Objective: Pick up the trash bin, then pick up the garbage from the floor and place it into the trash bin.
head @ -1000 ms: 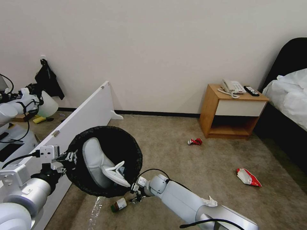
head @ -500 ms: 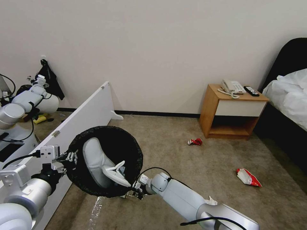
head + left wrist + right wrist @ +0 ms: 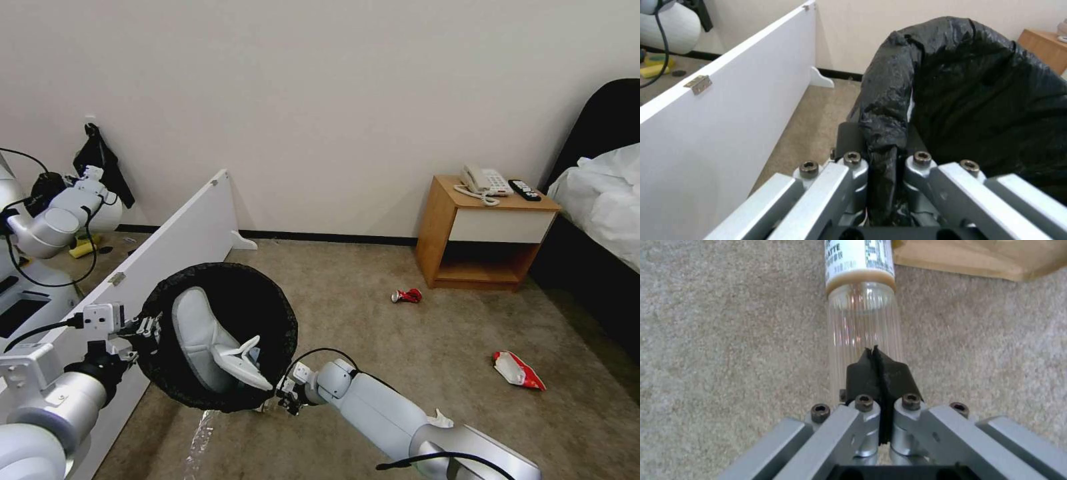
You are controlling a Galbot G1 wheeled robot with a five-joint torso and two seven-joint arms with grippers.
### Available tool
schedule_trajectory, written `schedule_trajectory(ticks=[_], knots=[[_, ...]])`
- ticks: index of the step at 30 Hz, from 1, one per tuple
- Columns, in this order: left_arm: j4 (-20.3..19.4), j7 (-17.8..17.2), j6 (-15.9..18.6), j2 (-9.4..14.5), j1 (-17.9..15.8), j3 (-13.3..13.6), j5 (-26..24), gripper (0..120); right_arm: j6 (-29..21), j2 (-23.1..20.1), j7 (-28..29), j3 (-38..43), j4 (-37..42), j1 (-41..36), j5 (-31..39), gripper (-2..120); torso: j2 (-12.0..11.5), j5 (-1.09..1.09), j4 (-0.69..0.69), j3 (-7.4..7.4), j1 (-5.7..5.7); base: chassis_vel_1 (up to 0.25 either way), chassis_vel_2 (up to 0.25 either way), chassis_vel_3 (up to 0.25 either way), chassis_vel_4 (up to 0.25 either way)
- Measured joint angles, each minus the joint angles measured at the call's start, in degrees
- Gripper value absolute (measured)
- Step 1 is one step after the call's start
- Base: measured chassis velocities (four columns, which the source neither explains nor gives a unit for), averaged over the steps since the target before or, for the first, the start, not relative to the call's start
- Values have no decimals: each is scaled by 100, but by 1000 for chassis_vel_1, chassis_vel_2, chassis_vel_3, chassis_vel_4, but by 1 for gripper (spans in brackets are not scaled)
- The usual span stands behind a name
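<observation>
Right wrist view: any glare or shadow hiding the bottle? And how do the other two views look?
Right wrist view: even light, no harsh glare; faint streaks on the clear bottle, partly covered by the shut right gripper. Left wrist view: sheen on the black liner of the trash bin, its inside dark; the left gripper clamps the rim. Head view: soft shadow inside the nightstand.

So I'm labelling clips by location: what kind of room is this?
Probably a hotel room or bedroom: a small wooden nightstand carries a white corded telephone and a black remote control, a bed with white bedding stands beside it, and beige short-pile carpet covers the floor.
</observation>
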Motion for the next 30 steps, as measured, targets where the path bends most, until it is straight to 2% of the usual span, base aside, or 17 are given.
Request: schedule_trajectory(ticks=[2, 6, 7, 9, 10, 12, 16, 17, 18, 19, 23, 25, 26, 27, 30], knots=[[0, 1, 0, -1, 0, 0, 0, 4, -4, -34, 1, -16, 52, -4, 55, 0, 0, 0, -1, 0, 0, 0, 0, 0, 0], [-2, 0, 0, 1, -4, 3, 0, 4, 5, -107, 7, -44, 172, -27, 189, 12, 0, 0, 1, 0, 0, 0, 0, 0, 0], [-2, 0, 0, 1, -4, 3, 0, 4, 5, -107, 7, -44, 172, -27, 189, 12, 0, 0, 1, 0, 0, 0, 0, 0, 0], [-3, 0, 0, 7, 2, -4, -7, 4, 40, -173, 6, -70, 272, -38, 275, 26, 0, 0, 0, 0, 0, 0, 0, 0, 0], [-3, 0, 0, 7, 2, -4, -7, 4, 40, -173, 6, -70, 272, -38, 275, 26, 0, 0, 0, 0, 0, 0, 0, 0, 0], [-8, 0, 0, 14, 16, -28, -18, 4, 44, -251, 6, -100, 405, -38, 372, 36, 0, 0, 0, 0, 0, 0, 0, 0, 0], [-13, 1, 0, 17, 27, -49, -28, 4, 44, -332, 11, -129, 527, -20, 437, 45, 0, 0, 1, 1, 0, 0, 0, 0, 0], [-20, 1, 0, 17, 32, -59, -36, 4, 43, -388, 30, -136, 619, 16, 503, 54, 0, 0, 0, 0, 0, 0, 0, 0, 0], [-20, 1, 0, 17, 32, -59, -36, 4, 43, -388, 30, -136, 619, 16, 503, 54, 0, 0, 0, 0, 0, 0, 0, 0, 0], [-21, 2, 0, 21, 32, -60, -38, 4, 43, -414, 38, -139, 665, 61, 540, 61, 0, 1, 0, 0, 0, 0, 0, 0, 0], [-21, 2, 0, 22, 25, -51, -38, 4, 43, -415, 43, -136, 669, 150, 592, 68, 0, 0, 0, 0, 0, 0, 0, 0, 0], [-21, 2, 1, 29, 17, -41, -38, 4, 48, -366, 39, -137, 604, 195, 596, 82, 0, 0, 1, 0, 0, 0, 0, 0, 0], [-21, 2, 1, 29, 17, -41, -38, 4, 48, -366, 39, -137, 604, 195, 596, 82, 0, 0, 1, 0, 0, 0, 0, 0, 0], [-21, 1, 1, 38, 6, -40, -39, 4, 49, -331, 29, -142, 563, 218, 591, 90, 0, 0, 0, 0, 0, 0, 0, 0, 0], [-21, -3, 2, 43, 5, -36, -41, 4, 50, -273, 8, -148, 482, 246, 580, 98, 0, 0, 0, 0, 0, 0, 0, 0, 0]])
